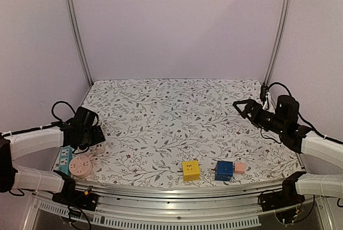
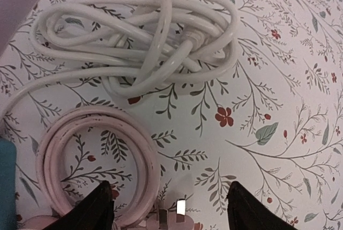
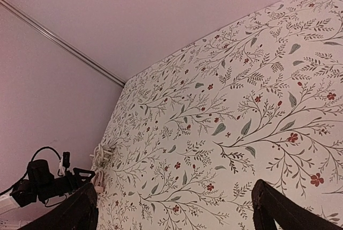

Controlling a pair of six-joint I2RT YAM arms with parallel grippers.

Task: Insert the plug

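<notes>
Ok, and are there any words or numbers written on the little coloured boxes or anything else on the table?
No words, numbers or signs can be read in any of the pictures.
yellow cube: only small dark marks on its faces, too small to read.
blue cube: the same, too small to read.
round pink box and teal strip: any print is too small and blurred to tell.

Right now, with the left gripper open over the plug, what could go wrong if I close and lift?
The pink cable coil runs under one finger of the left gripper, so closing may pinch cable instead of the plug. Only the plug's prongs show at the frame edge, so alignment is uncertain. Lifting might snag the tangled white cable nearby.
</notes>
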